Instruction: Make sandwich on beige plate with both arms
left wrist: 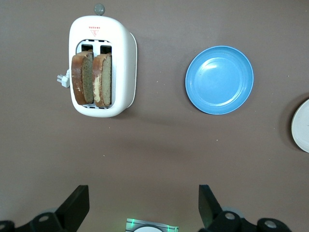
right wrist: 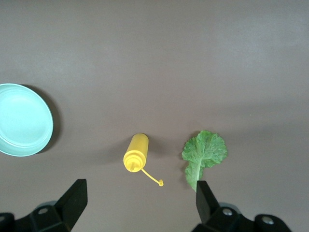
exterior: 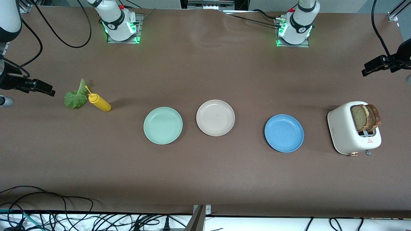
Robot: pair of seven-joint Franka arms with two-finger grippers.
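The beige plate (exterior: pixel 215 117) lies empty mid-table, between a mint green plate (exterior: pixel 162 125) and a blue plate (exterior: pixel 284 133); its edge also shows in the left wrist view (left wrist: pixel 301 126). Two brown-crusted bread slices (exterior: pixel 366 117) stand in a white toaster (exterior: pixel 345 134) at the left arm's end, and show in the left wrist view (left wrist: pixel 91 79). A green lettuce leaf (exterior: pixel 76 96) lies at the right arm's end, and shows in the right wrist view (right wrist: pixel 204 152). My left gripper (left wrist: pixel 144 203) (exterior: pixel 367 69) is open and empty, high over the table beside the toaster. My right gripper (right wrist: pixel 140 198) is open and empty, high beside the lettuce (exterior: pixel 48 90).
A yellow squeeze bottle (exterior: pixel 100 103) lies on its side near the lettuce, its cap off on its strap (right wrist: pixel 136 152). The mint plate (right wrist: pixel 21 121) and blue plate (left wrist: pixel 219 79) are empty. Cables run along the table edge nearest the front camera.
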